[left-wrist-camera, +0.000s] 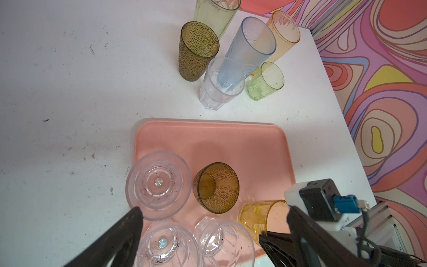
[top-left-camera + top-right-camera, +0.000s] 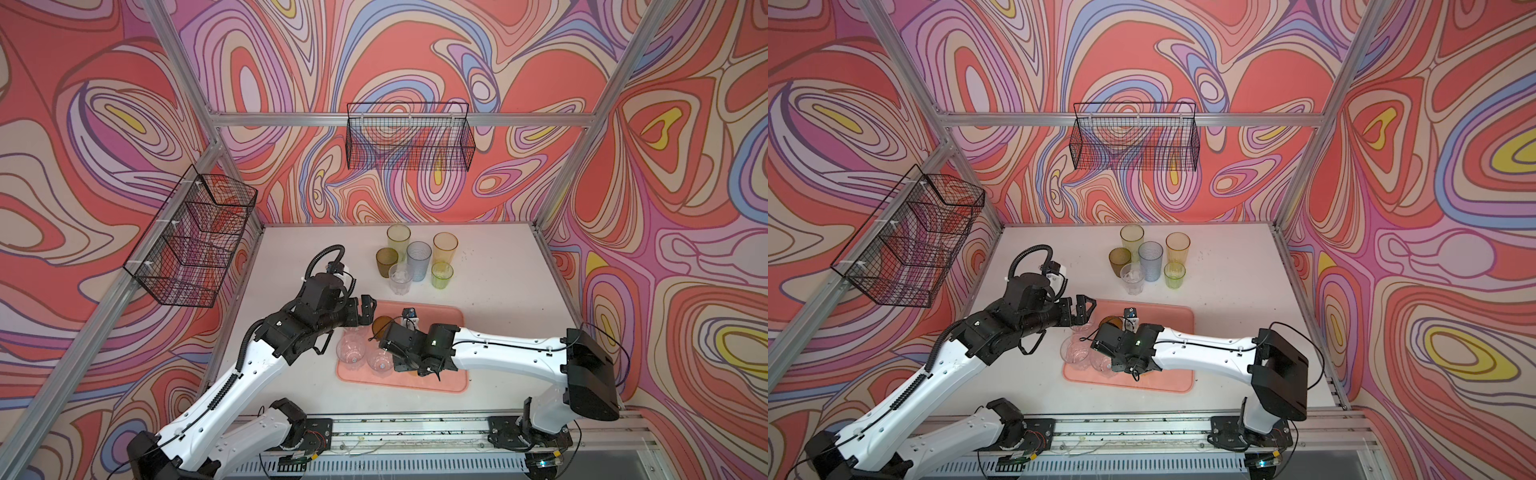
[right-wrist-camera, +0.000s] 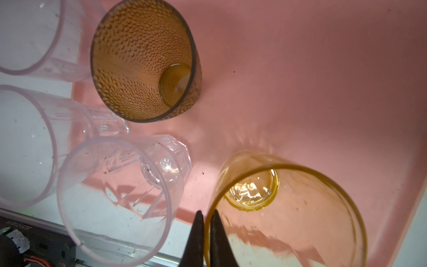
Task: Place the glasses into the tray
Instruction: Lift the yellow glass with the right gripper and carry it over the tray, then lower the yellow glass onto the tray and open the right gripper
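Probably a lab cell (aluminium frame (image 2: 291, 119), printed walls (image 2: 83, 124)).

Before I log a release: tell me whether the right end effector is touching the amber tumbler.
Touching. The right wrist view shows the right end effector shut on the amber tumbler, one finger each side of its rim.

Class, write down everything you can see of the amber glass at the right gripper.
The amber glass is a short, see-through tumbler, plastic by its look, with a thin round rim and a thick base that glints yellow. It is empty, mouth up. The right gripper pinches its rim, one finger inside, one outside. Its base is over the pink tray; whether it rests there cannot be told.
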